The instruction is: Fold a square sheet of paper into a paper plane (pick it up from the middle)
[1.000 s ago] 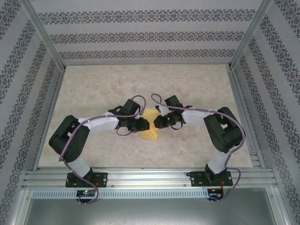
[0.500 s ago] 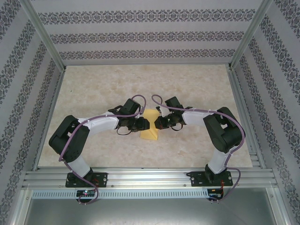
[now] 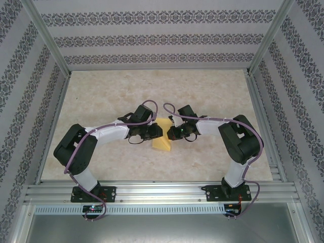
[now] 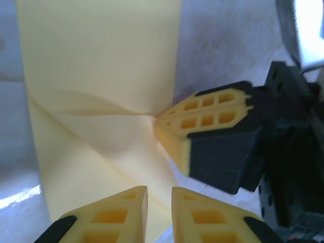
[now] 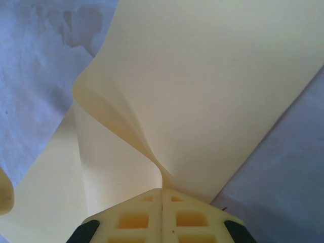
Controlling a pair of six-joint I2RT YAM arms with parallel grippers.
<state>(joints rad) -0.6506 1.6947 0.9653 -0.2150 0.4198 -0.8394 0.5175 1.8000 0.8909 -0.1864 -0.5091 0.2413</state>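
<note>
The square sheet of paper [image 3: 163, 144] lies yellow and partly folded on the table between my two grippers. My right gripper [image 3: 170, 133] is shut on a raised pinch of the paper's edge [image 5: 217, 91], which curls up from the closed fingertips [image 5: 162, 190]. In the left wrist view the same shut right gripper [image 4: 161, 120] touches the sheet [image 4: 101, 76] where creases meet. My left gripper [image 4: 159, 195] hovers just above the sheet's near part, its jaws a narrow gap apart with nothing between them. From above, the left gripper [image 3: 158, 132] faces the right one closely.
The beige marbled table [image 3: 111, 91] is ringed by an aluminium frame [image 3: 152, 190] and patterned walls [image 3: 162, 38]. Both arms bend inward to the middle, with purple cables [image 3: 152, 106] looping over the wrists.
The left gripper has edged slightly toward the right gripper and the paper. The right gripper stays shut on the paper.
</note>
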